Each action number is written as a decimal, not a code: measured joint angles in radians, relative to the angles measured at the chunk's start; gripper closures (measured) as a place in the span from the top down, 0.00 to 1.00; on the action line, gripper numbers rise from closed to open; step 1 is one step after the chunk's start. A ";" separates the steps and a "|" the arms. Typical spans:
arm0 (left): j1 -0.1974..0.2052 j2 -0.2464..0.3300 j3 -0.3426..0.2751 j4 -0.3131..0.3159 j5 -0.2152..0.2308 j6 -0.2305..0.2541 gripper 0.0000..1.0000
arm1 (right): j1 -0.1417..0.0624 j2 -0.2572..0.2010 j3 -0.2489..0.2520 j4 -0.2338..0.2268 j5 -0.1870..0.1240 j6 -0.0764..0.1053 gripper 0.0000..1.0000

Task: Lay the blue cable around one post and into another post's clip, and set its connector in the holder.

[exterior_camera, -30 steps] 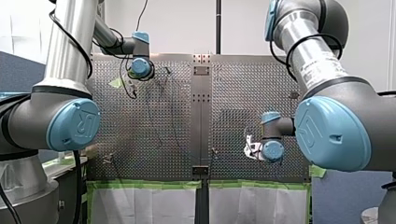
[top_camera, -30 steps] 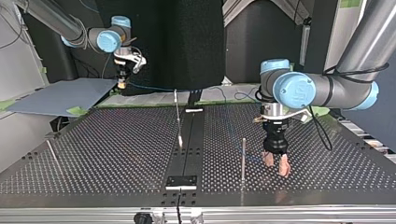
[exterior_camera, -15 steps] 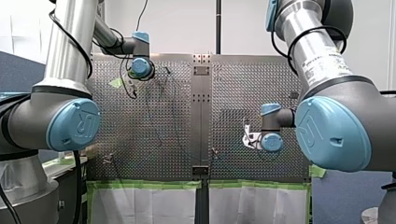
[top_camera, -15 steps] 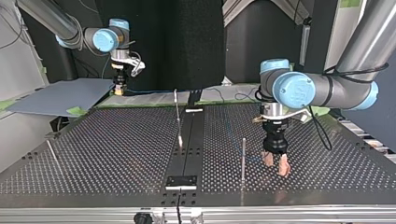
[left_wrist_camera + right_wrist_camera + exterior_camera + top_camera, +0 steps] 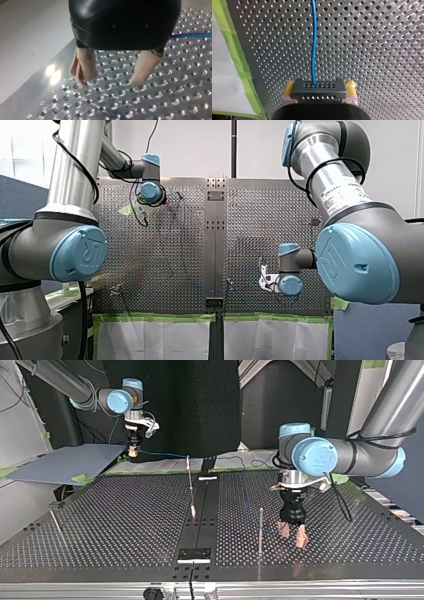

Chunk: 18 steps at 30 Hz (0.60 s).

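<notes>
In the right wrist view, my right gripper (image 5: 320, 85) has its yellow pads shut on a black connector block (image 5: 318, 91). The blue cable (image 5: 313, 50) runs straight ahead from the block over the perforated plate. In the top view this gripper (image 5: 132, 451) hangs above the table's far left edge, and the cable (image 5: 165, 454) trails rightward from it. My left gripper (image 5: 293, 536) stands open with beige pads just above the plate, beside a thin upright post (image 5: 260, 527). The left wrist view shows nothing between its fingers (image 5: 109, 82), with the cable (image 5: 190, 35) off to one side.
A tilted post (image 5: 190, 485) stands mid-table and another post (image 5: 56, 525) near the top view's left edge. A small black plate (image 5: 195, 554) sits on the centre strip near the camera. A blue sheet (image 5: 65, 462) lies beyond the table's far left corner. Green tape (image 5: 237, 62) borders the plate.
My right gripper swung a little to the top view's left with the connector and came back. My left gripper shifted slightly toward the upright post, still open.
</notes>
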 joint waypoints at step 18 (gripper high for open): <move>0.035 0.002 0.001 -0.115 0.146 -0.123 1.00 | 0.000 0.002 0.000 -0.016 -0.010 0.010 0.18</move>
